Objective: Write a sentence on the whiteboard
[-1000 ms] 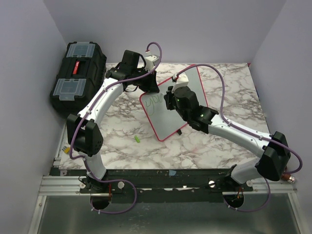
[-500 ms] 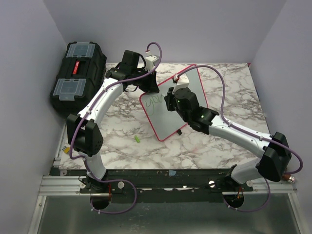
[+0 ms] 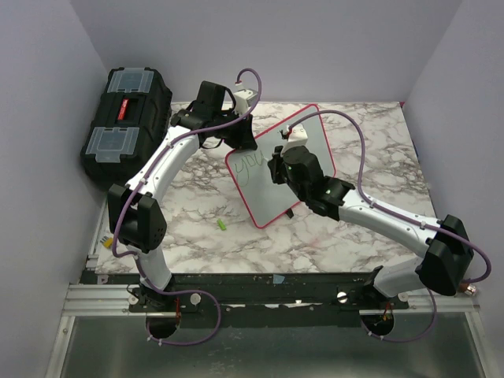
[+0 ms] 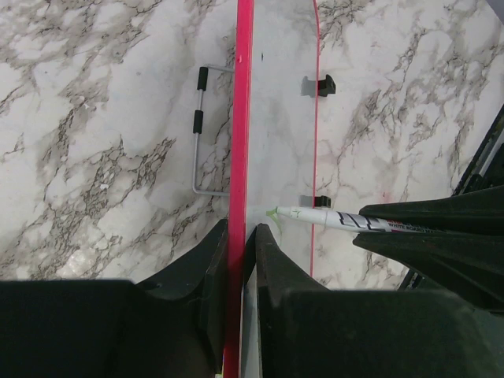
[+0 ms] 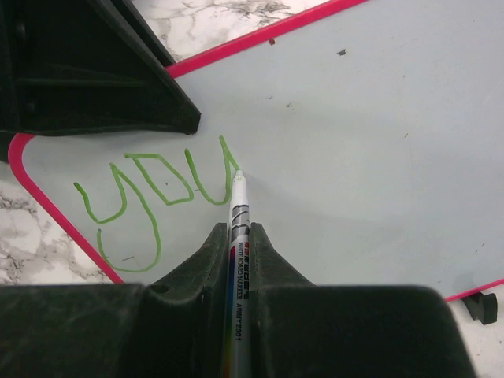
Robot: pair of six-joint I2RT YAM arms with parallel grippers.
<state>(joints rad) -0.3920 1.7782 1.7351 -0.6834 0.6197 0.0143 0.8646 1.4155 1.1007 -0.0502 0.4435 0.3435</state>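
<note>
Shifted over the last second: the right gripper [image 3: 277, 161] has crept slightly down in the top view, and the green handwritten marker lettering [image 5: 150, 185] under it has gained a stroke. Left arm unchanged

Upper left of top view: black plastic toolbox with clear lid compartments [image 3: 126, 110], off the marble, not in use

Small green bit [image 3: 222, 225] on the marble, lower left of the board; possibly the pen cap, too small to tell

Left gripper [image 4: 240, 230] clenched on the upper left rim of the flat white board with thin red-pink frame [image 3: 311, 138]. Judged a steadying hold, so pen pressure cannot slide or rock it. Board sits centre of top view, apparently propped at a tilt, with a grey wire stand [image 4: 198, 134] behind it

Lettering in the board's upper left corner reads "you"; only the first word, so most of the sentence remains

Right gripper clamped on a slim white-barrelled green marker [image 5: 237, 197], barrel lying along the fingers for control. Tip touches the board just right of the "u", likely finishing it or starting the next mark
</note>
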